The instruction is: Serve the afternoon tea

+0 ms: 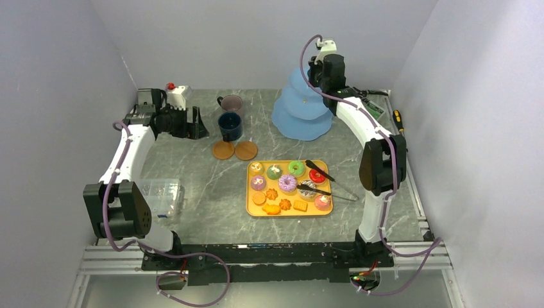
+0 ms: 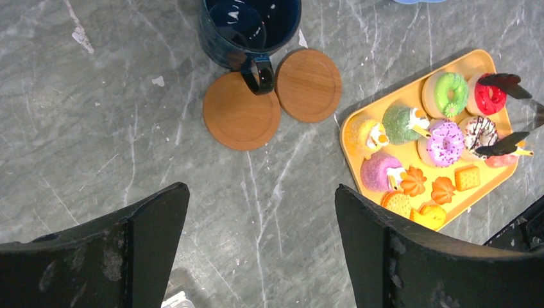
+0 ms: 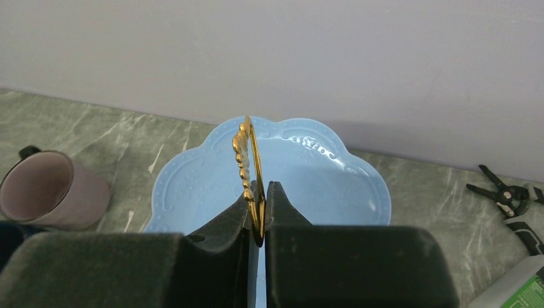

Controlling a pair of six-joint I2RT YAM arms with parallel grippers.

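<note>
No legible text or labels anywhere.

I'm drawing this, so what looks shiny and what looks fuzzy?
Right wrist view: the gold metal ring handle gleams, and white glare streaks the light-blue scalloped plate. Left wrist view: bright spots shine inside the glossy dark-blue mug; the big black fingers look a bit soft. Top external view: even light, faint shadows.

Light-blue stand [image 1: 301, 109], gold handle [image 3: 247, 160], grey-veined table [image 1: 192, 186].
</note>
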